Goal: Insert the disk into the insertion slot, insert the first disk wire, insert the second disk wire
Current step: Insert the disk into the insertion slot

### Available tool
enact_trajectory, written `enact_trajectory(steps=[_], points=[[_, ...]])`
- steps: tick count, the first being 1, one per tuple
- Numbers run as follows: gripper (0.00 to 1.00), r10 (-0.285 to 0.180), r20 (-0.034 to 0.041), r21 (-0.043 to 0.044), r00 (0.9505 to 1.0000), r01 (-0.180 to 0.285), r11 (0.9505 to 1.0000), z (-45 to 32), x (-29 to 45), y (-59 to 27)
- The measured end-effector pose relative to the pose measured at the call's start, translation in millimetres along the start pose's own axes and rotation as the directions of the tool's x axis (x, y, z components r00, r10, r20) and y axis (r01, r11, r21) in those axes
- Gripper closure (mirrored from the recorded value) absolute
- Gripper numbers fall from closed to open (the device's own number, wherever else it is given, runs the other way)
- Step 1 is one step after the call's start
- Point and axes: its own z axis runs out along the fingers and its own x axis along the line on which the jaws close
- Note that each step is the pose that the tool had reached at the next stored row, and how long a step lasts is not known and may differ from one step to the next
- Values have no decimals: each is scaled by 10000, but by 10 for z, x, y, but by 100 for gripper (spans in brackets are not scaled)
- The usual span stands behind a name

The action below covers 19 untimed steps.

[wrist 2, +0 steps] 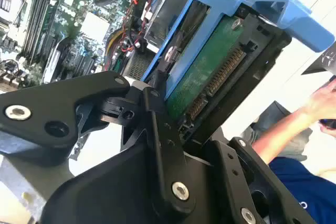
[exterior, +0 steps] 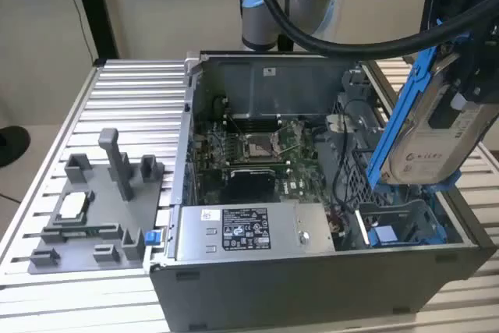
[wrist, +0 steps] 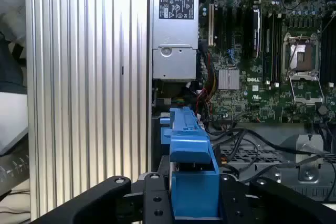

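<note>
The disk (exterior: 437, 138) sits in a blue carrier (exterior: 398, 115) and hangs tilted above the open computer case, at the exterior view's right. My gripper (exterior: 460, 83) is shut on it from above. In the second wrist view the disk's green board and connector (wrist 2: 210, 72) show between the black fingers (wrist 2: 157, 119). The first wrist view looks along the blue carrier (wrist: 189, 150) toward the case. The insertion slot, a grey perforated drive cage (exterior: 355, 181), lies below the disk. Loose black cables (wrist: 247, 135) run beside the cage; I cannot tell which are the disk wires.
The case holds a motherboard (exterior: 249, 154) and a silver power supply (exterior: 245, 232). A grey plastic fixture tray (exterior: 93, 208) stands on the ribbed aluminium table (exterior: 132, 107) at the exterior view's left. A person's hand (wrist 2: 317, 103) and blue sleeve (wrist 2: 294, 182) are close behind the gripper.
</note>
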Motion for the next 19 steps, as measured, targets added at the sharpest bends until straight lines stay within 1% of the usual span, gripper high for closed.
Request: enact_trajectory(steps=[13,16,19], points=[[100,-1,-2,-1,10000,1,10000,3,-1,-7],[100,0,-1,-1,10000,0,10000,27,-1,-34],[100,0,-1,0,10000,0,10000,72,-2,-74]])
